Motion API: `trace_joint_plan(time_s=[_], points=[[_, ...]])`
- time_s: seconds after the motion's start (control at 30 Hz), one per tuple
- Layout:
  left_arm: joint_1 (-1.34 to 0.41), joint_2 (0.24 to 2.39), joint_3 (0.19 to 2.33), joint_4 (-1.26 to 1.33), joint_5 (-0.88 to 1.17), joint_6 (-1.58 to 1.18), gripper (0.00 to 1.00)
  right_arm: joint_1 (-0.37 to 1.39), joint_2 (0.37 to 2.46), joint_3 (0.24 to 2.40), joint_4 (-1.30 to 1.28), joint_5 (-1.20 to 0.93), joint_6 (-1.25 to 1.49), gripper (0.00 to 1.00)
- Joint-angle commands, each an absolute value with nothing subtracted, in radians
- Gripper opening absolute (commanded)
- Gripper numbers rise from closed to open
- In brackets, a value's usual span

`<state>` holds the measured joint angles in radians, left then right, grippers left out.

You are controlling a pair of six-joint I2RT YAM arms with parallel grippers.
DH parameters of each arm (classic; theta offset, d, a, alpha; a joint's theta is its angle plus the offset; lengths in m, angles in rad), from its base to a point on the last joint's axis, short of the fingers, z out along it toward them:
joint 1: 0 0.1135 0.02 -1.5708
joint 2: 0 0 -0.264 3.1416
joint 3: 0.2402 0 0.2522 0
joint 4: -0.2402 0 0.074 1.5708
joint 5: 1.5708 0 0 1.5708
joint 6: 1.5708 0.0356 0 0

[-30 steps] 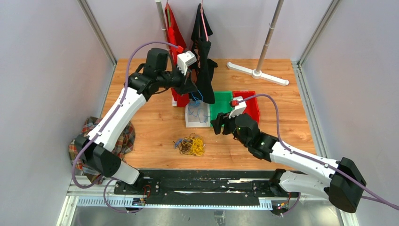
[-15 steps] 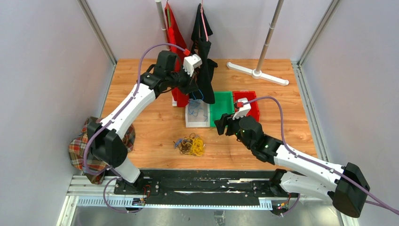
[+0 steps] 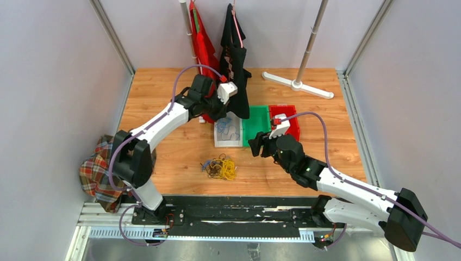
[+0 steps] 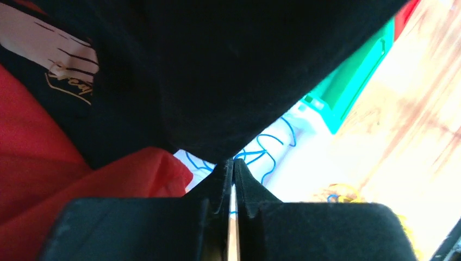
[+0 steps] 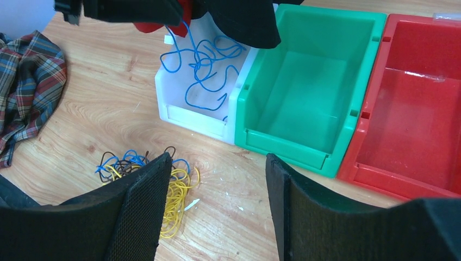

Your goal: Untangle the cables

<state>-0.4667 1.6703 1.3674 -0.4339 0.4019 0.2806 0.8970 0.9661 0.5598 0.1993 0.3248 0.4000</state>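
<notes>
A tangle of yellow, blue and dark brown cables point(image 3: 220, 167) lies on the wooden table in front of the bins; it also shows in the right wrist view point(image 5: 163, 190). A loose blue cable point(image 5: 204, 65) lies in the white bin point(image 5: 195, 117), one end rising to my left gripper point(image 5: 125, 10). My left gripper point(image 4: 233, 161) is shut, beside the hanging black garment, just above the bin's far edge point(image 3: 220, 113). My right gripper point(image 5: 217, 160) is open and empty, above the table between the tangle and the green bin point(image 3: 254, 145).
A green bin point(image 3: 256, 122) and a red bin point(image 3: 293, 122), both empty, stand right of the white bin point(image 3: 227, 143). A black garment point(image 3: 235, 60) and a red garment point(image 3: 202, 43) hang over the bins. A plaid cloth point(image 3: 98, 174) lies at the left edge. A rack foot point(image 3: 298, 84) stands far right.
My left gripper has moved right and down beside the black garment, and the hanging blue cable has sunk into the white bin. My right gripper shifted slightly right.
</notes>
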Motion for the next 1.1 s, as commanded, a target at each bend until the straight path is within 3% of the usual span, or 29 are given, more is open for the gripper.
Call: trace_joint_plan(time_s=[0.0, 0.17, 0.4, 0.83, 1.07], points=[[-0.493, 1.684, 1.334, -0.372, 0.344, 0.349, 0.14, 0.885, 0.966, 0.563, 0.179, 0.339, 0.394, 0.64], [-0.497, 1.673, 1.378, -0.411, 0.372, 0.325, 0.49, 0.886, 0.974, 0.575, 0.177, 0.332, 0.392, 0.64], [-0.497, 1.591, 1.388, -0.534, 0.442, 0.346, 0.72, 0.885, 0.980, 0.575, 0.174, 0.309, 0.393, 0.64], [-0.496, 1.399, 1.075, -0.818, 0.561, 0.554, 0.71, 0.936, 1.005, 0.570, 0.152, 0.241, 0.384, 0.63], [-0.496, 1.330, 0.940, -0.814, 0.551, 0.572, 0.62, 0.975, 1.039, 0.581, 0.159, 0.250, 0.381, 0.61]])
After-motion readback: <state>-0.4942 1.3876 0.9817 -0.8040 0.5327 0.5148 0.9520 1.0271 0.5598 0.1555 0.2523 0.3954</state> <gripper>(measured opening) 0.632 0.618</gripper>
